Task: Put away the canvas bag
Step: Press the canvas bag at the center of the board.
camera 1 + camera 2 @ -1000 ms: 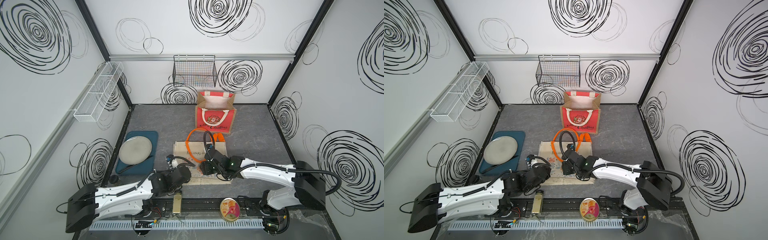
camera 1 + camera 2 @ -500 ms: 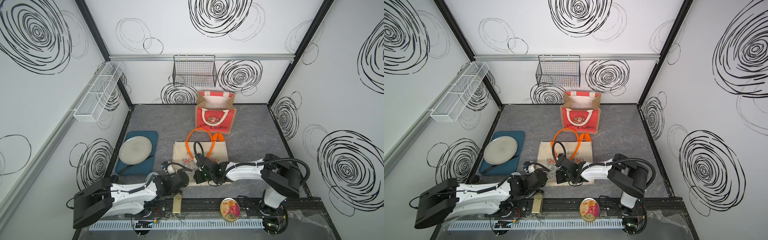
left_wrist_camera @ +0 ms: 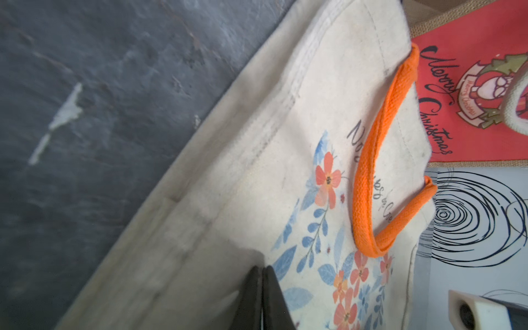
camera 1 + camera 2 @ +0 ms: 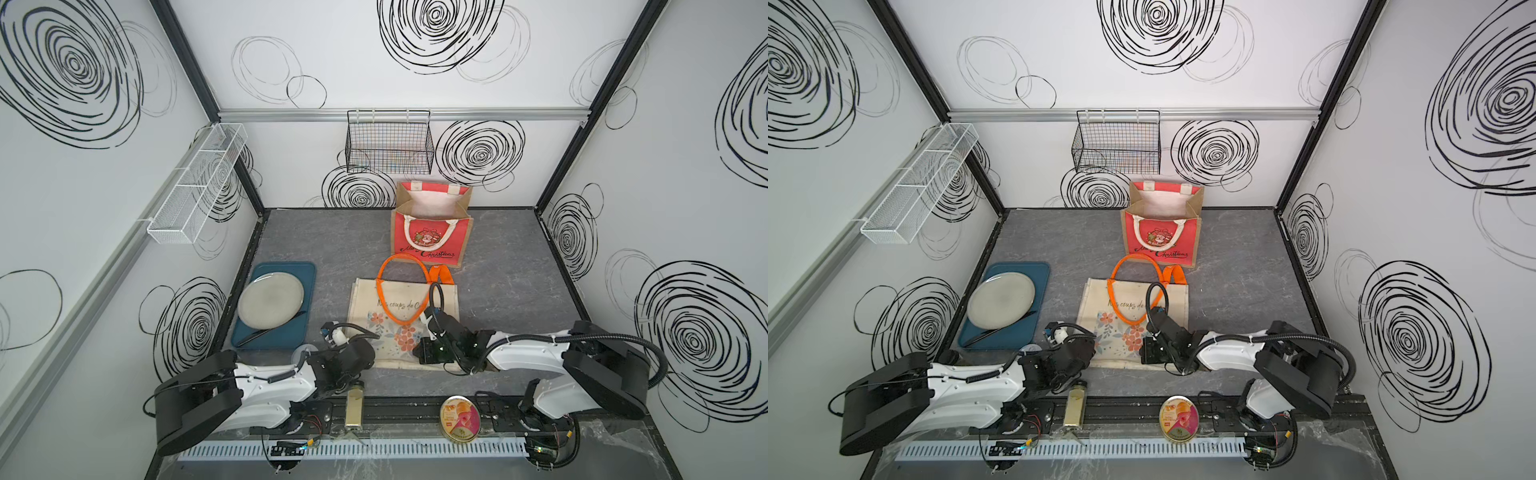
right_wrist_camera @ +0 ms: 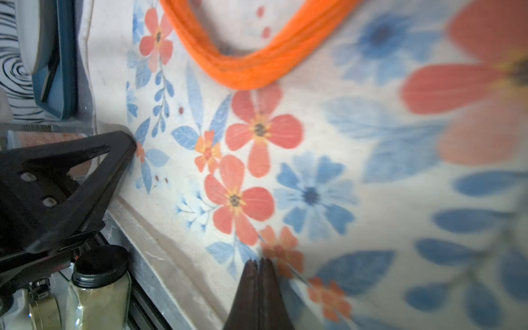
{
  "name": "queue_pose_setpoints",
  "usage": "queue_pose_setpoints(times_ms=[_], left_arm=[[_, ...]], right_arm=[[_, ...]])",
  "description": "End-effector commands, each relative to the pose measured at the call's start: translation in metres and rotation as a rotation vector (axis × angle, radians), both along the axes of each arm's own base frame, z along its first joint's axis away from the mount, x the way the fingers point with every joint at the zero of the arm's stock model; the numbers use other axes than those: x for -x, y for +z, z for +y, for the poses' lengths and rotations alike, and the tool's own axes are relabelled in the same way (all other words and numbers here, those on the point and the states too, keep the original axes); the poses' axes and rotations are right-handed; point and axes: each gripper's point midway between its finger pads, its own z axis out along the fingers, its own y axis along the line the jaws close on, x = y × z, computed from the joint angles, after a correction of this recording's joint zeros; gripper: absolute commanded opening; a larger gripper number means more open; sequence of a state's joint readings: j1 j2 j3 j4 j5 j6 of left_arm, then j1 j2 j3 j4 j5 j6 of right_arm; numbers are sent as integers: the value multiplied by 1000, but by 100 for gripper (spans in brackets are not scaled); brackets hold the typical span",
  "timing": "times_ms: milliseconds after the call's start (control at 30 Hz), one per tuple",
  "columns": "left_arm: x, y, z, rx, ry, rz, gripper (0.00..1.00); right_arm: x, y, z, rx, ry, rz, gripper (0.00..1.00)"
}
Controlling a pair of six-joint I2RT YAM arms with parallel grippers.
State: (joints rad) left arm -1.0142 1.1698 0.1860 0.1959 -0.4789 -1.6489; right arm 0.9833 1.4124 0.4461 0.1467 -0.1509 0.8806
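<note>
Left pincer point(image 3: 262, 270): closed at canvas bag point(image 4: 365, 299) near edge; pinch unclear.
Right pincer point(image 5: 258, 264): closed, on the bag's flowered face.
Technique: keep left in place, sweep right across the bag.

A lab robot cell: swirl-scribbled white walls point(image 4: 457, 62), black frame posts point(image 4: 188, 62), a wire basket point(image 4: 388, 143) hung at twelve o'clock.

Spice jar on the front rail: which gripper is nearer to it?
Left. The left gripper is closed on the canvas bag corner just beside the spice jar; the right gripper is shut on its flowered face farther right.
</note>
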Motion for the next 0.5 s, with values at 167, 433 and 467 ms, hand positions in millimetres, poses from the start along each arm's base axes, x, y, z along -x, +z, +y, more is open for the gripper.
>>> queue_pose_setpoints(times_ms=[167, 433, 467], left_arm=[[25, -35, 42, -177, 47, 92, 8], [31, -45, 45, -150, 69, 107, 7], [31, -44, 46, -150, 75, 108, 7]], right_arm=[[29, -57, -107, 302, -195, 162, 0], [32, -58, -142, 365, -321, 167, 0], [32, -57, -142, 359, -331, 166, 0]])
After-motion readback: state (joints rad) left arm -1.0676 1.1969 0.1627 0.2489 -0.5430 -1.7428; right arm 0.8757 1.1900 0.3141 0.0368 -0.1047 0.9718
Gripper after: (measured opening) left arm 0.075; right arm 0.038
